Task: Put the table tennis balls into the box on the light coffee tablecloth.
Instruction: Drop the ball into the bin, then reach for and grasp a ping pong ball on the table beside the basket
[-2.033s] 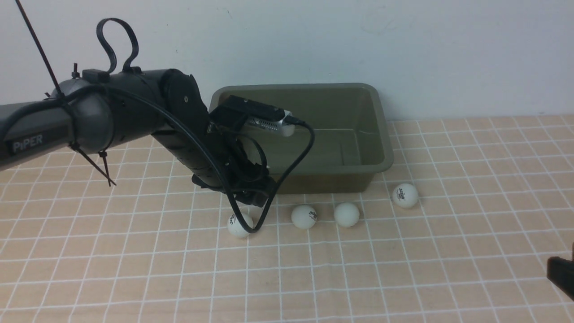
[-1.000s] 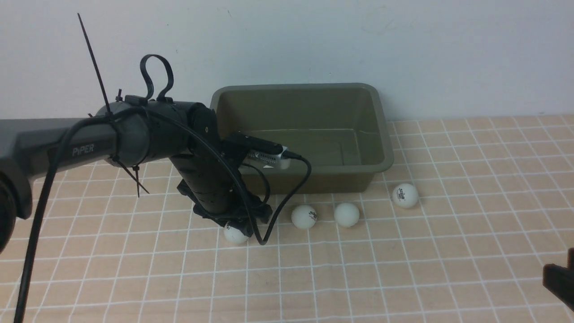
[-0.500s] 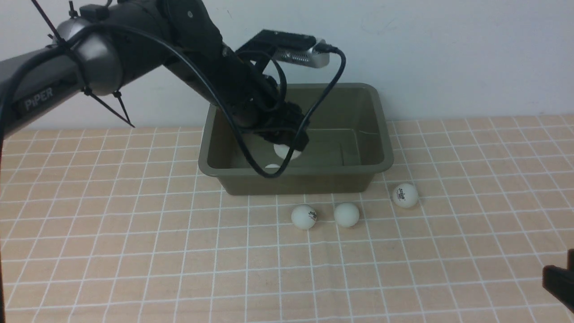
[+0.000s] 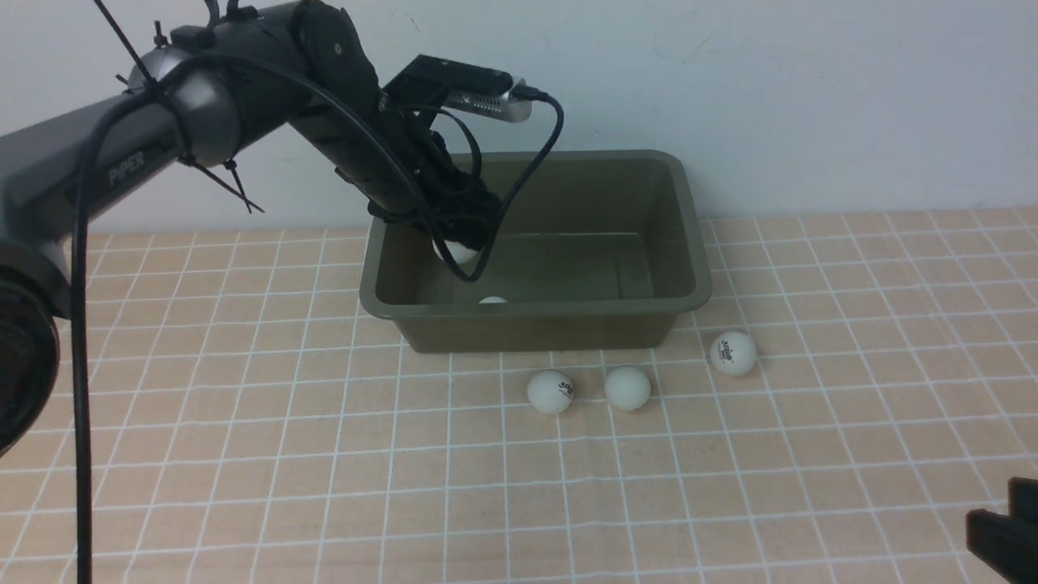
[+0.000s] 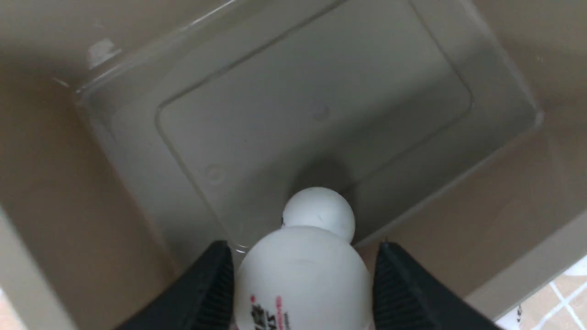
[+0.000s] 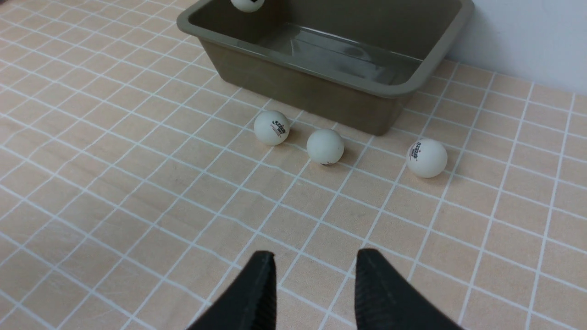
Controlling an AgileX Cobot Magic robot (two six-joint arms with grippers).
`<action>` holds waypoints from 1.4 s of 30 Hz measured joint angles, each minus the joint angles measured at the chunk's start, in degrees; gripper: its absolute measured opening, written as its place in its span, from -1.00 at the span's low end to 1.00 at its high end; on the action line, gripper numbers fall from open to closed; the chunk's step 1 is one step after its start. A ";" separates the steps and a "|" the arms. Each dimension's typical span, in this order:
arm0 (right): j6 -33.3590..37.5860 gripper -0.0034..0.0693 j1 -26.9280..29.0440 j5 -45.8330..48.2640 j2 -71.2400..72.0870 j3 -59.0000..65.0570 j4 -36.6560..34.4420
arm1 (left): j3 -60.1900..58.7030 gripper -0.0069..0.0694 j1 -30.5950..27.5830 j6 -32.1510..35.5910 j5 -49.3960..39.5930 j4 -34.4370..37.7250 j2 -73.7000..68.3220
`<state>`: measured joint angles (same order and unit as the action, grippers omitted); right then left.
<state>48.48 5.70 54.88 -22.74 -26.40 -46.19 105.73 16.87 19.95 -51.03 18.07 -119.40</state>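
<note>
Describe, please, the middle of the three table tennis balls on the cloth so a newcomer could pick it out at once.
Find the olive-green box by the wall on the checked tablecloth; three white balls lie on the cloth along its near side. Take the middle ball. Its face looks plain white from the front, whereas the left neighbour and the right neighbour show dark logos.

Plain white wall [image 4: 811, 81] behind.

Left arm [image 4: 162, 138] stretched forward, left tool [image 5: 302, 256] tipped downward; right tool [image 6: 316, 270] high, fingers parted.
</note>
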 joint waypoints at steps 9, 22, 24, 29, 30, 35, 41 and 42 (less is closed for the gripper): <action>0.00 -0.27 0.00 0.24 0.00 0.00 0.00 | 16.14 0.17 0.06 -4.86 -19.03 2.08 0.09; 0.07 -0.27 0.00 -0.04 0.00 0.00 0.00 | 20.46 -0.34 0.91 -12.27 -20.63 13.62 8.62; 0.07 -0.27 0.00 -0.16 0.00 0.00 0.00 | 17.56 -0.38 1.73 -12.27 -20.63 13.31 11.19; 0.07 -0.27 0.00 -0.38 0.00 0.00 0.01 | 4.85 -0.39 2.80 -12.00 -20.63 11.53 18.30; 0.07 -0.27 0.00 -0.37 0.00 0.00 0.06 | 2.55 -0.39 2.80 -11.55 -20.63 10.96 19.68; 0.07 -0.27 0.00 -0.43 0.00 0.00 0.16 | -10.66 -0.39 2.80 -9.02 -20.57 10.07 24.55; 0.07 -0.27 0.00 -0.43 0.00 0.00 0.22 | -19.64 -0.39 3.73 -1.86 -20.37 10.48 24.50; 0.07 -0.27 0.00 -0.49 0.00 0.00 0.22 | -20.27 -0.39 4.20 -0.20 -20.32 10.43 23.70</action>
<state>48.55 5.70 54.39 -22.74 -26.40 -45.98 85.46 21.07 19.75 -71.34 28.50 -95.70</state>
